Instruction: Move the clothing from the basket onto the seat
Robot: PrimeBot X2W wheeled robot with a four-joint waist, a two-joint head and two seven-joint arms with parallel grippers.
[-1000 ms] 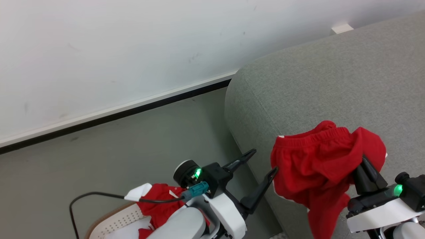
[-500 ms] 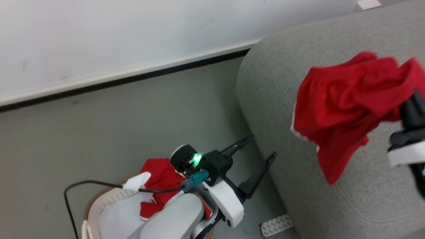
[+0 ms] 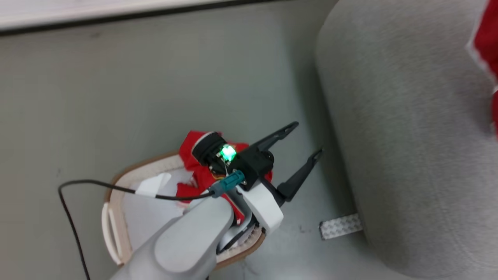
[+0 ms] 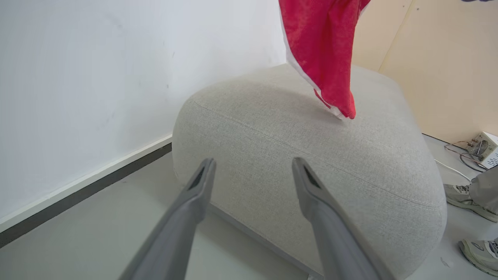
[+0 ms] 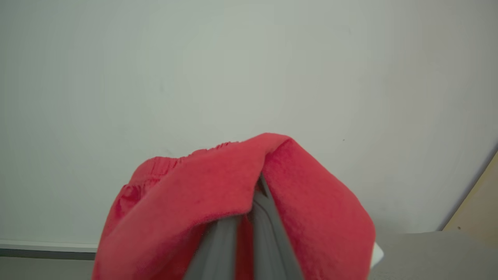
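Observation:
My right gripper (image 5: 255, 212) is shut on a red garment of the clothing (image 5: 218, 186), which drapes over its fingers. That garment hangs above the grey seat (image 4: 311, 155) in the left wrist view (image 4: 323, 50) and shows at the head view's right edge (image 3: 486, 42). More red clothing (image 3: 190, 186) lies in the cream basket (image 3: 116, 182) on the floor, partly hidden under my left arm. My left gripper (image 3: 307, 138) stands open and empty between the basket and the seat (image 3: 408, 136), its jaws (image 4: 253, 161) pointing at the seat's side.
A white wall with a dark baseboard (image 3: 116, 17) runs behind the grey floor. A strip of patterned tape (image 3: 340, 226) lies by the seat's foot. A person's shoes (image 4: 467, 198) and a small device with cables (image 4: 482, 146) sit beyond the seat.
The head camera has tipped down and shifted, so the basket shows more fully. The red garment in my right gripper has gone from mid-view to the right edge. My left gripper stays open.

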